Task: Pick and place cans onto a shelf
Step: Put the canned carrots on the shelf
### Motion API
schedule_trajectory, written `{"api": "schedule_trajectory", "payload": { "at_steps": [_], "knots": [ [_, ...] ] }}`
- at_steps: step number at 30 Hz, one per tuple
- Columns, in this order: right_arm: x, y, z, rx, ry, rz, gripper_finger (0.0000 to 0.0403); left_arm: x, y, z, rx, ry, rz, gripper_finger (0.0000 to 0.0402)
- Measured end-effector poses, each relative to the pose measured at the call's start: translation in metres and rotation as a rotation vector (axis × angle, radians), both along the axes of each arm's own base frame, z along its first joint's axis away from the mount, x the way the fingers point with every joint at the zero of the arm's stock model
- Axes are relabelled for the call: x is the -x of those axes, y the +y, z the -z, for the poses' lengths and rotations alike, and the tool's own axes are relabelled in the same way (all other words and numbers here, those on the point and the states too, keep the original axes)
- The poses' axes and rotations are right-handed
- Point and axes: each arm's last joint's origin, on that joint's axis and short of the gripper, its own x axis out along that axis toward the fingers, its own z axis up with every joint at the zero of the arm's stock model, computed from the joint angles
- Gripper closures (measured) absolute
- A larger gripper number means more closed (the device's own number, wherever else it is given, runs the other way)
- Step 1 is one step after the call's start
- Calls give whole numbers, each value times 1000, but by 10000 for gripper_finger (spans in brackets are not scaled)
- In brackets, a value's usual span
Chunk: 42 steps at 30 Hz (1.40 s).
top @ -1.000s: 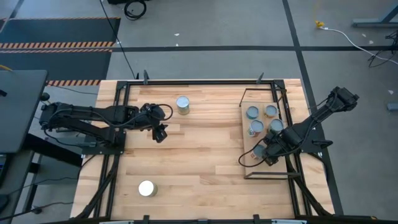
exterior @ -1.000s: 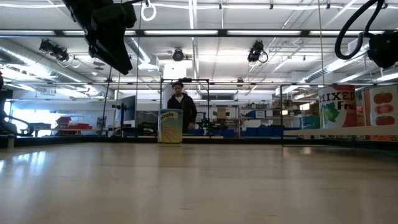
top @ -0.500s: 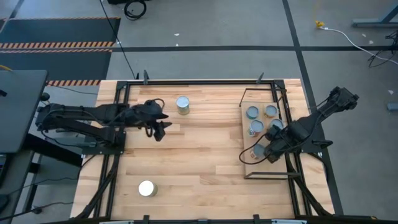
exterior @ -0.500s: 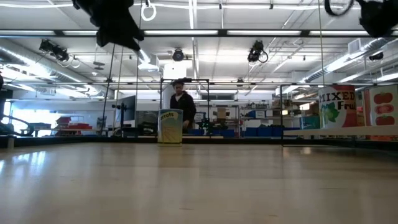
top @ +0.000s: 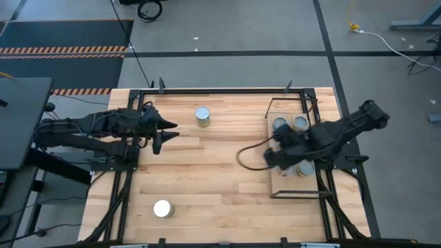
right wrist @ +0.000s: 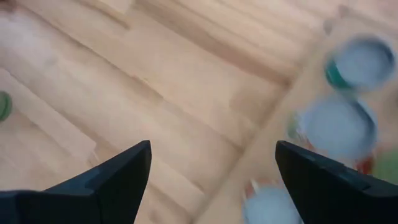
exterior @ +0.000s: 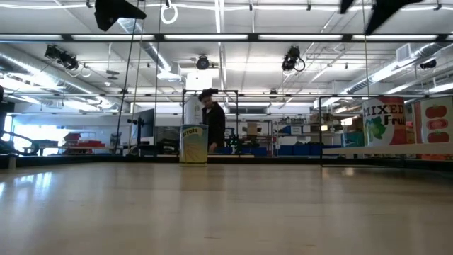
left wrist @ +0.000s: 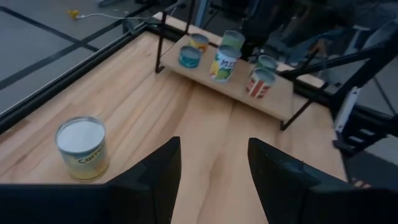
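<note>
Left gripper (top: 163,132): above the left part of the light butcher-block wooden tabletop (top: 220,179); dark fingers (left wrist: 158,171) spread, nothing between them.
Right gripper (top: 270,157): above the inner edge of the shelf; fingers (right wrist: 121,168) spread wide, holding nothing.
Shelf: narrow light wood board edged by a thin black metal frame (top: 292,182), on the right side of the tabletop.
Cans on shelf: small cylindrical tins with silvery-blue tops (top: 300,122), standing upright spread along the board from its far end to past its middle; the right arm partly covers them.
Loose can, far: cylindrical tin with a yellow-green label (top: 202,116), upright near the far edge, beside the left gripper.
Loose can, near: white-topped tin (top: 162,208), upright near the near-left corner, well apart from both grippers.
Background: a person (exterior: 210,117) stands beyond the table.
</note>
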Motion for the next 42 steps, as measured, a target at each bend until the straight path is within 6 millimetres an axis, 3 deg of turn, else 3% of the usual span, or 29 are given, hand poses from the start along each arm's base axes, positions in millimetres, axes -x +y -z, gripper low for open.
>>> {"api": "schedule_trajectory", "payload": {
  "at_steps": [10,18,24,31,35,42],
  "knots": [
    [-115,-17,-8,304,-23,-493,40,8,-1,-2,25,-16,17,212],
    [-175,-83,24,315,-8,-688,6,24,-2,-6,131,-52,43,212],
    [-216,-121,46,529,-92,-867,4,34,-2,-11,196,-109,22,212],
    [-253,-172,79,545,-61,-867,3,40,-1,-20,187,-213,-17,212],
    [-269,-194,88,556,-73,-853,3,40,0,-22,177,-229,-47,212],
    [-278,-230,108,484,-93,-817,3,40,0,-22,175,-228,-47,212]
  ]
}}
